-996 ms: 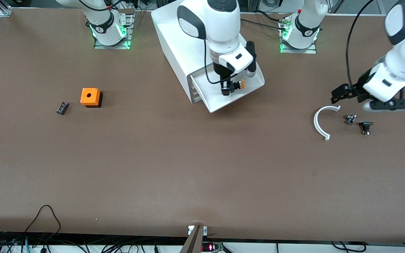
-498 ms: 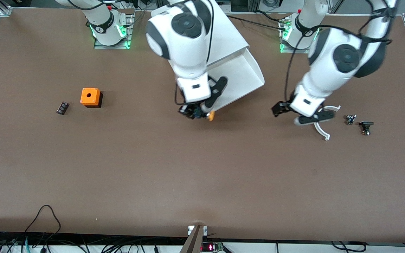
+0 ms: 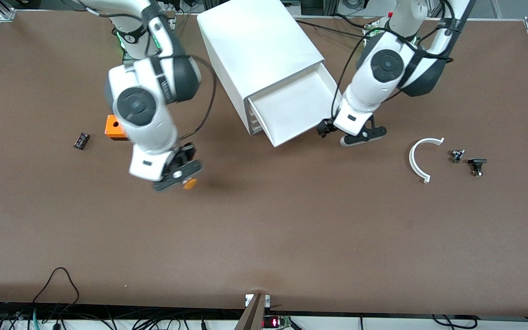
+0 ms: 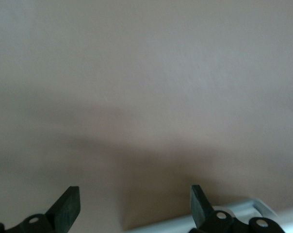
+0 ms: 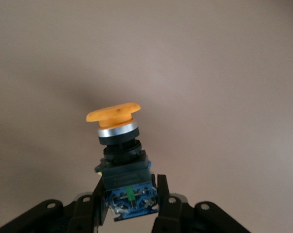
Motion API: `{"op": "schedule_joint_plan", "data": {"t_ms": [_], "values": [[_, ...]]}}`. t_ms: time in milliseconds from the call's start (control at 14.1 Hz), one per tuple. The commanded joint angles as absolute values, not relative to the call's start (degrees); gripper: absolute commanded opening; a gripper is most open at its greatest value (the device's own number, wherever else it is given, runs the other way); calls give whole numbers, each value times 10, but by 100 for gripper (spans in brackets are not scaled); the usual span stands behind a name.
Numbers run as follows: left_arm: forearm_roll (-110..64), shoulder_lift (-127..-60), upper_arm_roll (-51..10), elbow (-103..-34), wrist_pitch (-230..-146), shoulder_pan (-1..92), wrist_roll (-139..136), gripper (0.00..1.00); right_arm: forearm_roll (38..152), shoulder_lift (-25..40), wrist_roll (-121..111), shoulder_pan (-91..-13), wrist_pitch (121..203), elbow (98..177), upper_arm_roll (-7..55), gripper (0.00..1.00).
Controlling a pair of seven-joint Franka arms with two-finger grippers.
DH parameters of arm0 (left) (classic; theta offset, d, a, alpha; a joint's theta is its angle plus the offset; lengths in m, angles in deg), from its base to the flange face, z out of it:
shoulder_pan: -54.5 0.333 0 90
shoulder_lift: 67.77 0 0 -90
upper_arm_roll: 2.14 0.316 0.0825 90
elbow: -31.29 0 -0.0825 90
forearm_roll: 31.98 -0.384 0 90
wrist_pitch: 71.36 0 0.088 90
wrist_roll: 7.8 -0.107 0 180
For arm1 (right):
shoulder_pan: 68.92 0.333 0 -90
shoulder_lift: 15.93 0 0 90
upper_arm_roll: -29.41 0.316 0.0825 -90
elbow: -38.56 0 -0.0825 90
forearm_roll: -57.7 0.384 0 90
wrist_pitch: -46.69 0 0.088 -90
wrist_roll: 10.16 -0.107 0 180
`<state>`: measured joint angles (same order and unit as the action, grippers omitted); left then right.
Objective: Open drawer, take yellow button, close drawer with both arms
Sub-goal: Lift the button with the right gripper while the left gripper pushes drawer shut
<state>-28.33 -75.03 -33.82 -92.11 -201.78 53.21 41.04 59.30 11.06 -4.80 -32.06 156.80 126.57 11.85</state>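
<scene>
Now I have the button (image 3: 189,184) clamped in the right gripper (image 3: 179,176), up over bare table (image 3: 264,238) toward the right arm's end, well clear of the drawer (image 3: 291,110); the right wrist view shows its fingers (image 5: 163,206) pinching the blue base, orange cap outward. Half a second ago that hand was just off the drawer's front lip. The drawer stands pulled out and empty. The left gripper (image 3: 332,129), jaws apart and holding nothing, sits at the drawer's corner, having swung in from the white arc (image 3: 417,160). Closing is the step in hand, I judge: next, push the front squarely in.
</scene>
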Motion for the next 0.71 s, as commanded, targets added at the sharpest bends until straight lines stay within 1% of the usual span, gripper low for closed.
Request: {"op": "schedule_joint_plan", "data": {"t_ms": [0, 142, 213, 356, 427, 498, 640], "values": [[-250, -736, -393, -954, -2022, 539, 429, 100, 593, 69, -89, -373, 1589, 1349, 132, 30], [-184, -735, -437, -967, -2026, 539, 432, 100, 594, 61, -82, -403, 1608, 1387, 134, 30], [-162, -735, -447, -968, -2025, 539, 432, 100, 593, 58, -78, -417, 1635, 1415, 134, 30], [-152, -735, -481, -976, -2024, 539, 430, 100, 591, 50, -17, -446, 1728, 1488, 134, 30], [-148, -735, -485, -976, -2024, 539, 430, 100, 593, 50, 30, -470, 1775, 1516, 135, 30], [-136, -735, -485, -976, -2024, 539, 428, 100, 595, 51, 55, -493, 1805, 1531, 135, 30], [-129, -735, -484, -976, -2022, 547, 422, 100, 595, 56, 63, -520, 1810, 1535, 135, 30]]}}
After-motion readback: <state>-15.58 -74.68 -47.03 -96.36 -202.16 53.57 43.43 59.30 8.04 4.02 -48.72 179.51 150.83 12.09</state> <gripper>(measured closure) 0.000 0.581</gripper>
